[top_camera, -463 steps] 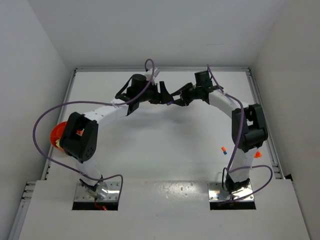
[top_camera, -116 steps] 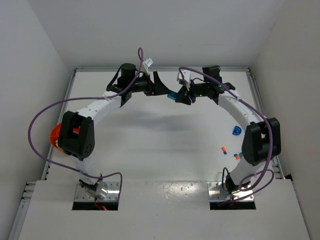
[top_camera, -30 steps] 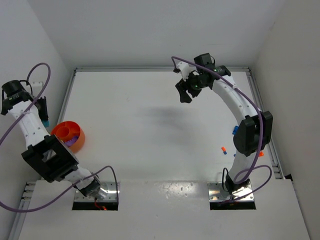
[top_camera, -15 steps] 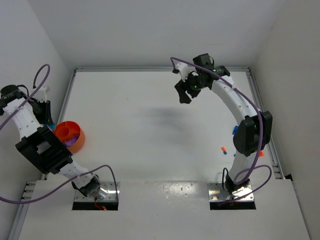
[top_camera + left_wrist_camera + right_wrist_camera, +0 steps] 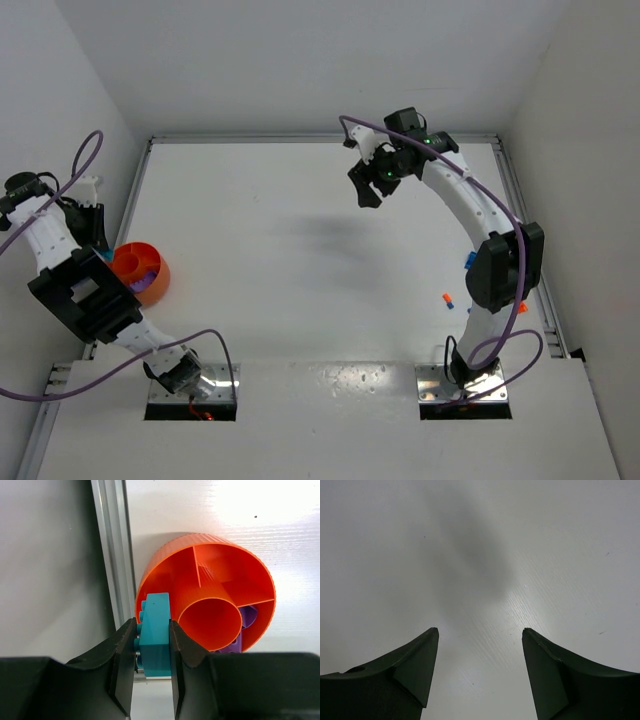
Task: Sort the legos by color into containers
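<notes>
A: What has the left hand got?

B: One teal brick, pinched across its flat sides. The jaws are partly closed, just the brick's width apart, with the studs poking out towards the rail side.

A: How will it handle?

B: My guess is light, hard and slick. It's stiff plastic that won't give, so a skewed squeeze could make it twist or pop out. Flat opposite faces are the right place to hold it, as it is held now.

A: Where is it relative to the bowl?

B: In the wrist view it hangs over the bowl's edge on the rail side, above the rim, not inside. I can't tell which compartment is beneath. Purple bricks lie in an outer compartment on the far side of the centre cup.

A: And the right hand?

B: Spread wide and empty, over bare bench towards the back.

A: What about the surface and the room?

B: The bench is white, smooth and faintly ribbed, so a dropped brick would likely bounce or skid. A metal rail runs just beside the bowl, and white walls close in on three sides. A few loose bricks lie near the right arm's base, well apart from the bowl.
</notes>
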Tool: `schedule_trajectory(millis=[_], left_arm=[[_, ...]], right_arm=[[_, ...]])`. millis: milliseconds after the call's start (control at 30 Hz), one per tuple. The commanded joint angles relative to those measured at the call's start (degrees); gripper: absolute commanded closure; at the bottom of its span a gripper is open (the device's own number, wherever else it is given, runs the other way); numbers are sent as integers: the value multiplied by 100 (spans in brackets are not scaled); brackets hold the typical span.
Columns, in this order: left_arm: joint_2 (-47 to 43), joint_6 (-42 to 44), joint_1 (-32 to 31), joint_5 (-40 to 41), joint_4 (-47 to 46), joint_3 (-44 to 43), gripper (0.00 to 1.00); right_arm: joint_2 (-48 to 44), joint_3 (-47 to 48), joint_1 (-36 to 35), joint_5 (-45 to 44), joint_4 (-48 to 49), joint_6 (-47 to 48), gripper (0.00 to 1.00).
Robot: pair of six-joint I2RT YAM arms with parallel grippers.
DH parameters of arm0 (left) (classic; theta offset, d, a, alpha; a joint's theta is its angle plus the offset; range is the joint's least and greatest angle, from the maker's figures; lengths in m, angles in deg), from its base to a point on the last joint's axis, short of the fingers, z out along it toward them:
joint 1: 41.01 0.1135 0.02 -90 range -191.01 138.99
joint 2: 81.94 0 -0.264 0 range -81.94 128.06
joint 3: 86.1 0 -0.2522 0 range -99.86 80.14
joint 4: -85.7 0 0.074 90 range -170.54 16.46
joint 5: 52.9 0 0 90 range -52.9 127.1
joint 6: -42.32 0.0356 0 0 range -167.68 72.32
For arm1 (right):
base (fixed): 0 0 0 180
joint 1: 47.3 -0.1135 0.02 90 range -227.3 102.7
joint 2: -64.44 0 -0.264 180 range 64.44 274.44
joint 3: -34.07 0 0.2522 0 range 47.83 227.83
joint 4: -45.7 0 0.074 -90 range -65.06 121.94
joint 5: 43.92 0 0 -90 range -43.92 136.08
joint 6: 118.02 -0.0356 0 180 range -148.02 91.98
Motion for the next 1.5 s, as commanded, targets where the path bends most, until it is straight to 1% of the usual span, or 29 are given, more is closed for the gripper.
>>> schedule_trajectory(millis=[0, 367, 467, 700, 900, 967, 1133, 1167, 1233, 1267, 1367, 1433, 1467], left_arm=[[-15, 142, 60, -93, -68, -19, 89], [38, 194, 60, -154, -191, 227, 88], [38, 247, 60, -208, -191, 228, 85], [100, 247, 60, -208, -191, 280, 72], [152, 247, 60, -208, -191, 280, 66], [152, 247, 60, -208, -191, 280, 58], [152, 299, 60, -155, -243, 280, 49], [152, 300, 112, -155, -243, 280, 46], [152, 300, 113, -242, -182, 219, 44], [152, 300, 174, -312, -182, 71, 43], [100, 352, 174, -550, 55, -245, 43], [38, 353, 174, -857, 222, -579, 42], [-14, 353, 174, -971, 283, -711, 38]], right_arm=[[-37, 69, -45, -41, 89, 3, 31], [-37, 69, -97, -146, 142, 3, 31], [-37, 69, -97, -147, 142, 3, 31], [-37, 16, -150, -200, 142, 3, 31], [-37, 16, -150, -200, 142, 3, 31], [-37, 16, -150, -200, 142, 3, 31], [-37, -36, -150, -252, 142, 3, 31], [-37, -36, -150, -252, 142, 3, 31], [-37, -89, -150, -252, 142, 56, 31], [-90, -89, -150, -313, 142, 56, 31], [-152, -203, -150, -428, 273, -5, 31], [-265, -334, -10, -480, 343, -75, 31], [-353, -396, -9, -603, 405, -128, 31]])
